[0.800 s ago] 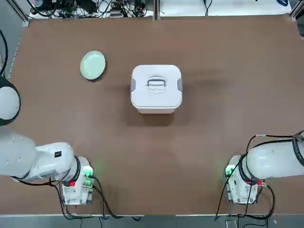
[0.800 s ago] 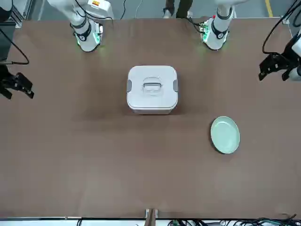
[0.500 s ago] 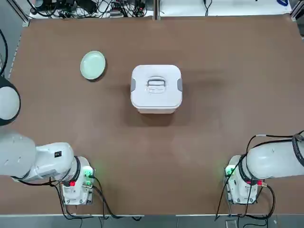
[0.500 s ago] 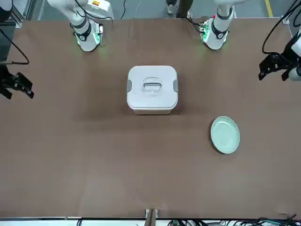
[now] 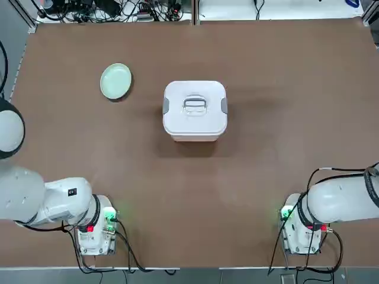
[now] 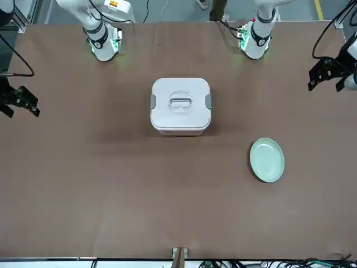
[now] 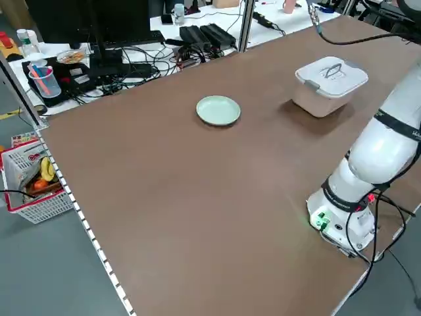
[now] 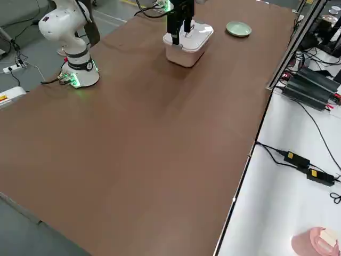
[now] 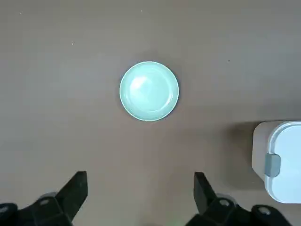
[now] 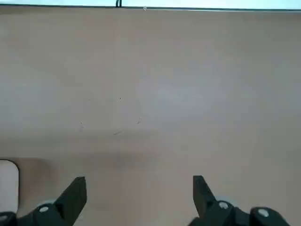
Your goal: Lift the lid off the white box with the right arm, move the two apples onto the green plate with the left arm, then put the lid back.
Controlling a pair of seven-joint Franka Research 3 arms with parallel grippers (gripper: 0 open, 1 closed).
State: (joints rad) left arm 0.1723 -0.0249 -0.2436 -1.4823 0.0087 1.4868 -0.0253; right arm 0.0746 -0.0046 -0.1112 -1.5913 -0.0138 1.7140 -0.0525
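The brown bench [image 5: 266,118] fills nearly everything in sight, a broad plain surface with almost nothing on it. Two white arms rise from bases with green lights at its near edge, the left arm [image 5: 41,198] and the right arm [image 5: 340,201], both drawn back to the sides, so nothing stands between them and the middle of the bench.

The white box [image 5: 195,112] sits near the bench's centre with the lid [image 5: 195,103] on, its flat handle and grey side clips in place. With the lid on, the apples cannot be seen. The green plate [image 5: 115,81] lies bare, well apart from the box toward the left arm's side and a little farther from the bases.

The left end effector [image 6: 328,73] hangs above the bench's edge on its own side, fingers spread wide; its wrist camera looks straight down at the plate. The right end effector [image 6: 17,100] hangs off the opposite edge, also spread wide and gripping nothing.

Around the bench: a tangle of black cables and power bricks [image 7: 210,33] along the far side, a white shelf with adapters [image 8: 301,160] on it, and a red wire basket [image 7: 33,187] on the grey floor.
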